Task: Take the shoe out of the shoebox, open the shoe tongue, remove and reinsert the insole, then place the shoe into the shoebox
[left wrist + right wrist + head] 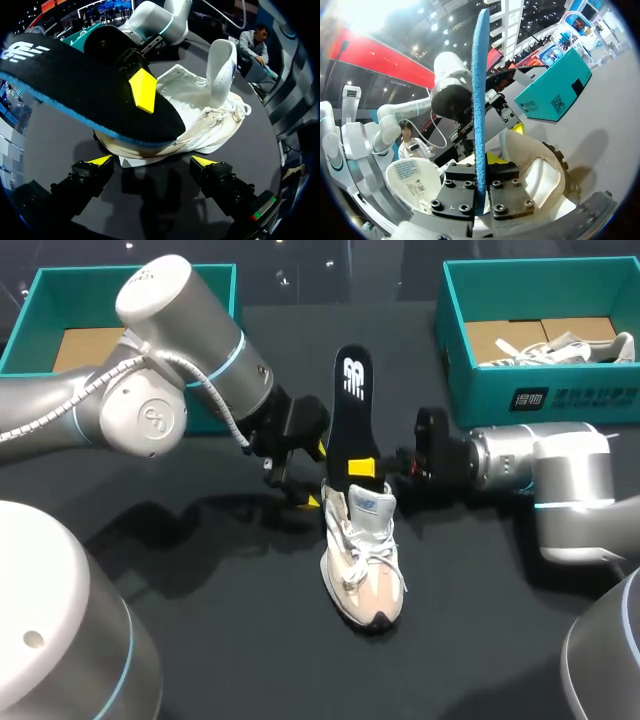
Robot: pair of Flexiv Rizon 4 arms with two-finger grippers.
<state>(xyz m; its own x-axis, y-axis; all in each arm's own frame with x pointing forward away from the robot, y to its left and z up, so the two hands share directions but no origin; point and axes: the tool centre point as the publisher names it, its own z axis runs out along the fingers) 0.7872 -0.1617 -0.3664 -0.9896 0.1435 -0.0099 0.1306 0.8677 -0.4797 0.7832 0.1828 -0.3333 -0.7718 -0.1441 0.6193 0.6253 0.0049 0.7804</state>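
A white and beige sneaker (362, 558) stands on the dark table, toe toward the front edge. A black insole (352, 405) with a blue underside rises steeply out of its opening, leaning back. My right gripper (365, 468) is shut on the insole's lower part, just above the heel. In the right wrist view the insole's blue edge (480, 95) runs up from between that gripper (480, 192), over the shoe's opening (535, 172). My left gripper (317, 476) stands open beside the heel; its tips (152, 162) straddle nothing, with the shoe (205, 117) and insole (85, 85) just ahead.
A teal shoebox (215, 285) stands at the back left, behind my left arm. Another teal shoebox (545, 390) at the back right holds a second white sneaker (560, 348). Dark tabletop lies bare in front of the shoe.
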